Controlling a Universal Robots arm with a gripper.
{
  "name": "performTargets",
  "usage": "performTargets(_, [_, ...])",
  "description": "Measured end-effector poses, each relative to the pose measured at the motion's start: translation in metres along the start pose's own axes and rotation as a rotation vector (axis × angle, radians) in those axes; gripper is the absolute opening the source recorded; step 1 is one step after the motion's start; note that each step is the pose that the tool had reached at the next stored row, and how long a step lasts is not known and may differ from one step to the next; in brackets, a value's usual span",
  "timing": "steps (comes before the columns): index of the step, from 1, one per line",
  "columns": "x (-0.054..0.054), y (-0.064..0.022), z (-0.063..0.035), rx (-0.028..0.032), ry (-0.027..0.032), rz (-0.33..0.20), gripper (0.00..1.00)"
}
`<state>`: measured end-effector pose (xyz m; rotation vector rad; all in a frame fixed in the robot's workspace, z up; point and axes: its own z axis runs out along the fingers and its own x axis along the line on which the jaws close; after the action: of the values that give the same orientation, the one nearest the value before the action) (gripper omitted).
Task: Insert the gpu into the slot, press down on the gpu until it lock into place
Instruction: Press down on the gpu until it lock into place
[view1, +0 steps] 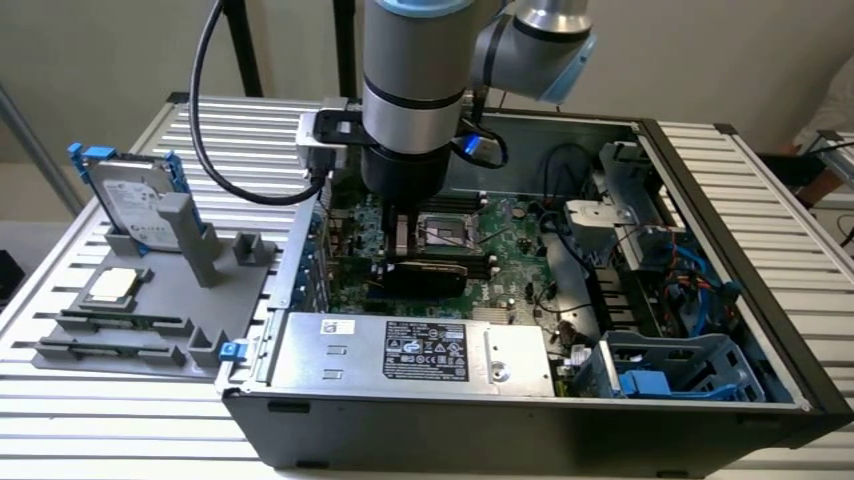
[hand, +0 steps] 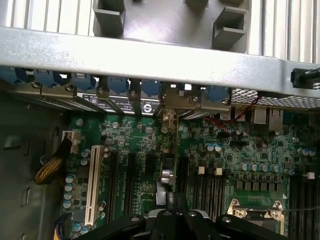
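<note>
Exterior view, nearest the camera: an open computer case (view1: 694, 420) lies on its side on a slatted metal worktop (view1: 120, 420). Along the case's near edge sits the silver labelled power supply (view1: 414, 352); at its 3 o'clock stands a blue plastic drive cage (view1: 674, 372).

Just beyond the power supply, at its 12 o'clock, the gpu (view1: 424, 276) stands on edge on the green motherboard (view1: 514, 250), a flat black card lying across the board. The slot itself cannot be made out beneath the card, so full seating cannot be confirmed. The empty CPU socket (view1: 447, 232) lies just behind the card.

The gripper (view1: 398, 240) comes straight down from the arm (view1: 411, 90) onto the card's end toward the exterior view's left. Its fingers are closed together; they appear to meet the card's top edge rather than clasp it, though contact is not certain.

At 9 o'clock from the case, a grey fixture tray (view1: 127, 335) carries a hard drive (view1: 131, 200) standing upright and a processor chip (view1: 112, 285) lying flat.

Wrist view: the dark closed gripper tip (hand: 175, 212) hangs above the motherboard (hand: 150, 150). A white expansion connector (hand: 92, 185) and black connector strips (hand: 125, 182) run alongside. Farther off, blue retaining clips (hand: 117, 85) line the case's rear wall (hand: 150, 55).
</note>
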<state>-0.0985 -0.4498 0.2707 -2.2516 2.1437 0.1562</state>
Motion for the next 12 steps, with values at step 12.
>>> performTargets(12, [-0.0002,-0.0004,0.0059,-0.0001,0.0048,0.0,0.11])
